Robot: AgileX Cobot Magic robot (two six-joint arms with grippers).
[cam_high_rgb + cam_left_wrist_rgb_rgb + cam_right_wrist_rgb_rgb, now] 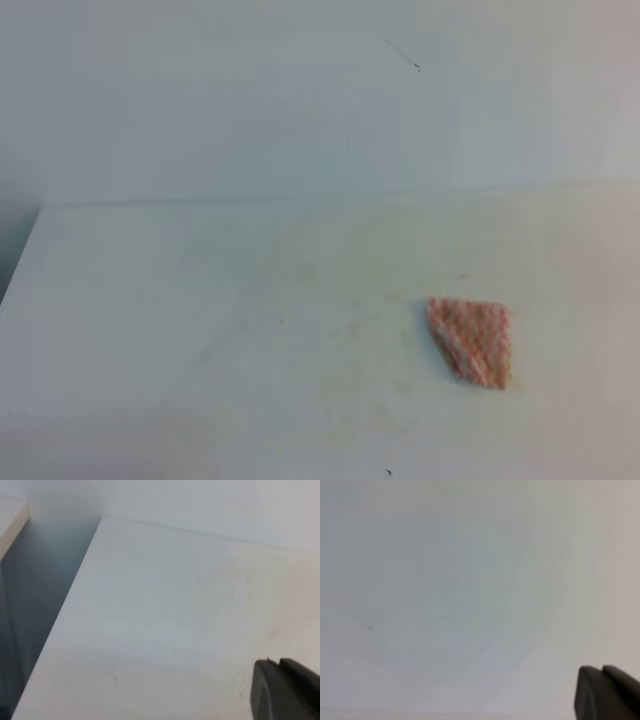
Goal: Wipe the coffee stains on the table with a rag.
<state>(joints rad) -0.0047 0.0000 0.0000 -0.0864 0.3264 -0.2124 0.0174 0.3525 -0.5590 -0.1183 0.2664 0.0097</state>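
The rag (470, 340), pink-and-white striped with one folded edge, lies flat on the right part of the white table (150, 300), and nothing touches it. Left of it the coffee stains (278, 321) show only as faint tan smears. Neither arm appears in the exterior high view. In the left wrist view my left gripper (277, 662) shows as dark fingertips pressed together at the lower right, holding nothing. My right gripper (601, 669) shows in the right wrist view, fingertips together and empty, facing a plain white surface.
A white wall (320, 100) rises behind the table. The table's left edge (60, 625) drops into a dark gap beside it. Thin yellowish streaks (400, 295) cross the tabletop near the rag.
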